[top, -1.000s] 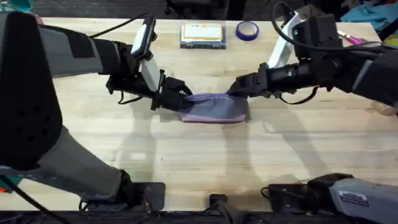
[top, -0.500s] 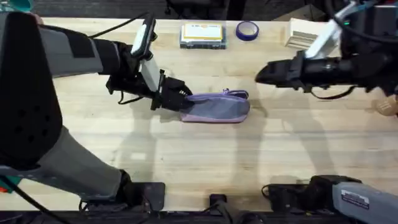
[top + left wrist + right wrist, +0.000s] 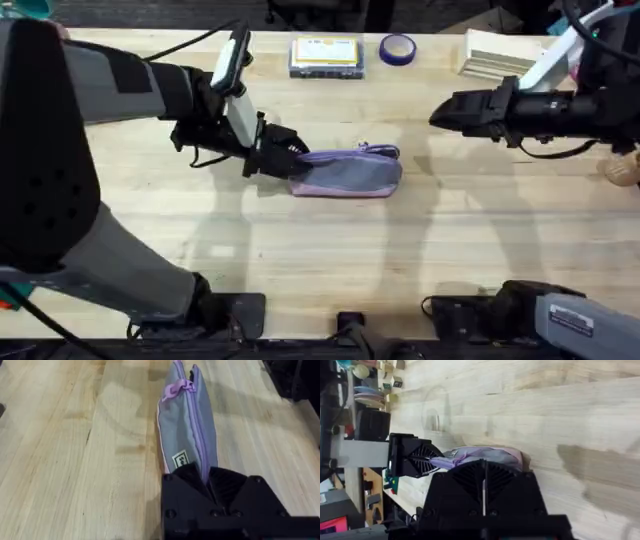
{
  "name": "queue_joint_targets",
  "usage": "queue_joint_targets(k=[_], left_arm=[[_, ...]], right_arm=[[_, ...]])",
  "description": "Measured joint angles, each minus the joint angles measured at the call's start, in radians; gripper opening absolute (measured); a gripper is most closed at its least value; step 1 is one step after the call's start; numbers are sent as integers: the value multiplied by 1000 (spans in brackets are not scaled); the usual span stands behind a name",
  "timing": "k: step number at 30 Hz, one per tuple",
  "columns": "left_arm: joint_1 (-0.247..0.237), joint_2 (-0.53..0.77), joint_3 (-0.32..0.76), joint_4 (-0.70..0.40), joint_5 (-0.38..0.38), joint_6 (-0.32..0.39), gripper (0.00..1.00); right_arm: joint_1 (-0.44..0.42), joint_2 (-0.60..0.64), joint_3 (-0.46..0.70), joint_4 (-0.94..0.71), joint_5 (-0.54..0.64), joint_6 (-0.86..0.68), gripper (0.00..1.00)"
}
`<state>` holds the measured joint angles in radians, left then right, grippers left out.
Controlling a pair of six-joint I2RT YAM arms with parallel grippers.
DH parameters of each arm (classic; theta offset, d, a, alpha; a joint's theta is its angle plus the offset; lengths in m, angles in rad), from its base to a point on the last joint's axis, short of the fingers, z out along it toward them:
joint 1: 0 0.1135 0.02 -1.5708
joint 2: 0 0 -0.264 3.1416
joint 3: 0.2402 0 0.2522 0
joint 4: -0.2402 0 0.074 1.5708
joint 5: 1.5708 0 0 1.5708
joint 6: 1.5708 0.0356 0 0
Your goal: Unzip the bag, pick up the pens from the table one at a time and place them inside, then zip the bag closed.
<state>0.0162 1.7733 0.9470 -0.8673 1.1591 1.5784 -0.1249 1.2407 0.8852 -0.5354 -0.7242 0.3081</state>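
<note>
- Lying mid-table (image 3: pixel 330 250), the bag (image 3: pixel 348 173) looks zipped shut, its pull (image 3: pixel 176 389) at the far end.
- Left gripper (image 3: pixel 287 160) pinches the bag's near end.
- Right gripper (image 3: pixel 440 116) hangs well apart, jaws together, empty.
- Judging by this, little is left.

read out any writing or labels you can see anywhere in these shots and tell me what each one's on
No text here can be read.
Small sewn tag on the bag: dark marks, too blurred to read.
Yellow label on the clear box: print too small to read.
White sticker on the right arm's base: print too small to read.
Roll of purple tape: no writing visible.
</note>
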Motion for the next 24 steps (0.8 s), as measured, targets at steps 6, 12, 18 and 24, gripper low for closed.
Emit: queue_joint_targets(k=[6,12,18,24], left_arm=[[0,0,0,0,0,0,42],[0,0,0,0,0,0,42],[0,0,0,0,0,0,42],[0,0,0,0,0,0,42]], right_arm=[[0,-27,0,4,-29,-46,31],[0,-92,0,4,-32,-75,612],[13,-163,0,4,-3,-93,996],[127,-194,16,2,96,-109,997]])
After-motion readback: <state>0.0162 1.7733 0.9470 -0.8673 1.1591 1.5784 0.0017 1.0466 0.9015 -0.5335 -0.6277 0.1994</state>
